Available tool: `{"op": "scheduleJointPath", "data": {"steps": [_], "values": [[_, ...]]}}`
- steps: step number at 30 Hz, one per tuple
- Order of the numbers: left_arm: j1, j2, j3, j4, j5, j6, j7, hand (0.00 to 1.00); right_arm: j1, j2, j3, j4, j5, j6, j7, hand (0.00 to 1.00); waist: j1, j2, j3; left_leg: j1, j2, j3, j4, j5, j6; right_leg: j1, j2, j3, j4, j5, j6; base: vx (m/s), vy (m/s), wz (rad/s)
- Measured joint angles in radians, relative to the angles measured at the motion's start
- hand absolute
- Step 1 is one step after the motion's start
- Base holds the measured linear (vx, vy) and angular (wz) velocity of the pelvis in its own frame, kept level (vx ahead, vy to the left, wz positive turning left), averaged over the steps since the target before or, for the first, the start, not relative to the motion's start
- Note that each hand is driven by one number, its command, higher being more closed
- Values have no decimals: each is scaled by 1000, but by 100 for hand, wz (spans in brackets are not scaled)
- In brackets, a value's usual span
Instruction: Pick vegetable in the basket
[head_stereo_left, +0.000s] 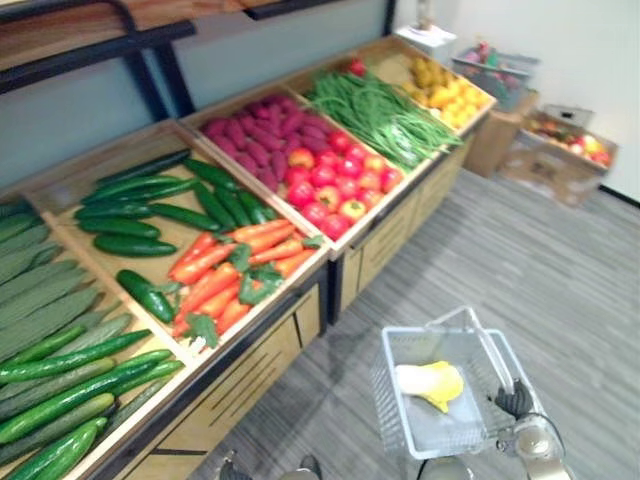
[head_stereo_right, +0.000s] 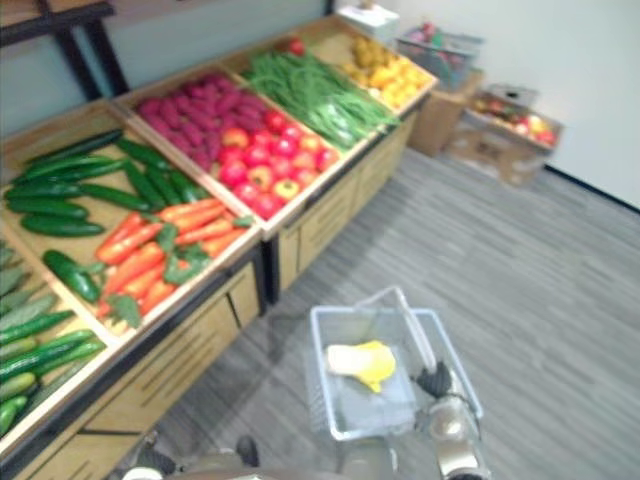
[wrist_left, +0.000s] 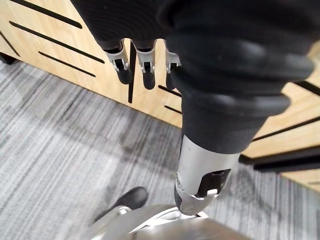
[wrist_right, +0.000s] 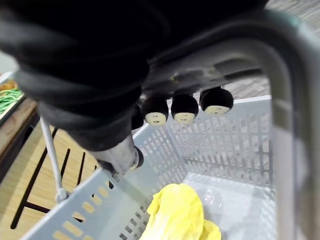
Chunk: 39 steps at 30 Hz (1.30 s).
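A grey plastic basket (head_stereo_left: 420, 332) hangs low over the floor in front of the produce stand. My right hand (head_stereo_left: 517, 400) is shut on the basket's handle (wrist_right: 280, 75), with its dark fingertips (wrist_right: 185, 107) curled round the bar. Inside the basket lies a yellow and white leafy vegetable (head_stereo_left: 430, 383), seen close in the right wrist view as yellow leaves (wrist_right: 175, 212). My left hand (wrist_left: 145, 65) hangs beside the stand's wooden front with relaxed fingers and holds nothing.
The slanted wooden stand holds cucumbers (head_stereo_left: 150, 210), carrots (head_stereo_left: 235, 270), purple sweet potatoes (head_stereo_left: 255, 135), red tomatoes (head_stereo_left: 335, 190), green beans (head_stereo_left: 385, 115) and yellow produce (head_stereo_left: 450, 95). Cardboard boxes of produce (head_stereo_left: 560, 150) stand by the far wall. Grey floor lies to the right.
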Motion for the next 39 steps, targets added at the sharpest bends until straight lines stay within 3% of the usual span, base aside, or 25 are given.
{"op": "scheduleJointPath", "data": {"steps": [2, 3, 4, 5, 6, 8, 9, 11, 15, 17, 19, 20, 21, 23, 26, 31, 35, 39], "values": [[-6, -10, 16, -8, 0, 0, 8, 0, -10, 0, -47, 15, 2, -1, -1, 100, 3, 0, -1, -1, 7, -52, 1, 7, -12, 4, 37, 26, -247, -4, -7, 196, -277, 112], [-5, -12, 22, -5, 0, 1, 9, 0, -19, 0, -69, 34, 6, -3, -4, 100, 4, -12, -9, -11, 12, -71, 2, 13, -32, 9, 59, 72, -430, 13, 4, 191, -373, 111], [-4, -10, 27, 0, 0, 1, 9, 0, -32, 1, -95, 57, 23, -3, -7, 100, 9, -26, -12, -13, 14, -86, -2, 6, -75, 22, 69, 129, -585, 69, -1, 186, -397, 105], [-3, -6, 32, 6, 0, 1, 10, 0, -39, 2, -106, 75, 22, -2, -7, 100, 14, -37, -12, -11, 11, -104, -3, 4, -96, 25, 69, 155, -621, 136, 8, 186, -494, 94], [-1, -30, 40, 56, 0, 2, 11, 0, -50, -11, -142, 127, 22, 11, -8, 100, 29, 21, -29, -7, 66, -109, -20, 13, -131, 62, 126, 113, -636, 135, -1, 137, -383, 58], [20, -53, 51, 57, 0, 1, 14, 0, -43, -10, -157, 127, 23, 13, -9, 100, 35, 52, -36, -5, 99, -97, -33, 25, -146, 68, 150, 79, -616, 105, -12, 138, -331, 56], [21, -68, 73, 65, 0, 2, 18, 0, -12, -8, -167, 126, 36, 15, -21, 100, 33, 71, -37, -3, 127, -100, -49, 54, -172, 86, 167, 27, -590, 72, -30, 107, -253, 70], [21, -71, 99, 75, -1, 1, 22, 0, 11, -2, -196, 127, 64, 22, -38, 100, 29, 79, -43, -7, 154, -113, -77, 85, -185, 113, 191, -36, -590, 51, -45, 73, -188, 82], [23, -82, 137, 81, -40, 2, 37, 0, 31, 0, -238, 128, 77, 23, -65, 100, 20, 88, -65, -63, 163, -146, -92, 148, -174, 152, 200, -153, -621, 27, -56, 53, -116, 94], [15, -76, 137, 67, -39, 3, 42, 0, 32, 16, -277, 145, 104, 23, -72, 100, -2, 64, -63, -122, 123, 14, -93, 248, -76, 161, 166, -205, -655, 27, -57, -22, 20, 113], [12, -81, 137, 68, -39, 8, 42, 0, 36, 20, -316, 165, 109, 24, -74, 100, -4, 69, -54, -131, 126, 217, -49, 202, -30, 197, 163, -263, -657, 30, -60, -32, 85, 87], [24, -81, 141, 66, -39, 15, 44, 0, 54, 27, -320, 167, 115, 29, -74, 100, -8, 90, -62, -115, 120, 230, -54, 208, -36, 229, 165, -291, -658, 25, -48, -2, 45, 74], [28, -84, 143, 59, -39, 16, 45, 0, 59, 27, -319, 167, 118, 30, -74, 100, -5, 84, -60, -108, 118, 222, -65, 211, -41, 235, 166, -296, -660, 23, -44, 21, 10, 46], [37, -100, 145, 40, -39, 16, 49, 0, 53, 23, -320, 165, 120, 28, -74, 100, -3, 115, -78, -95, 112, 199, -134, 231, -68, 233, 183, -311, -676, 23, -44, 26, 24, 17], [33, -99, 143, -6, -38, 16, 57, 0, 45, 27, -319, 166, 126, 28, -73, 100, -5, 124, -77, -103, 109, 184, -134, 233, -69, 234, 180, -321, -674, 27, -37, 11, 30, 17], [44, -46, 39, -264, 7, 15, 78, 0, 38, 28, -315, 166, 147, 25, -74, 100, -13, 129, -76, -130, 98, 146, -140, 233, -70, 232, 167, -356, -657, 32, -41, 26, 15, 19], [45, 78, -37, -537, 191, -48, 107, 0, 10, 29, -269, 166, 147, -4, -74, 100, -12, 126, -73, -131, 90, 142, -140, 232, -70, 228, 153, -357, -641, 32, -42, 37, 10, 4], [21, 187, -79, -684, 354, -79, 153, 0, 2, 31, -225, 167, 148, -37, -74, 100, -9, 125, -71, -129, 90, 143, -140, 228, -75, 228, 151, -352, -641, 32, -42, 14, -1, -1]]}}
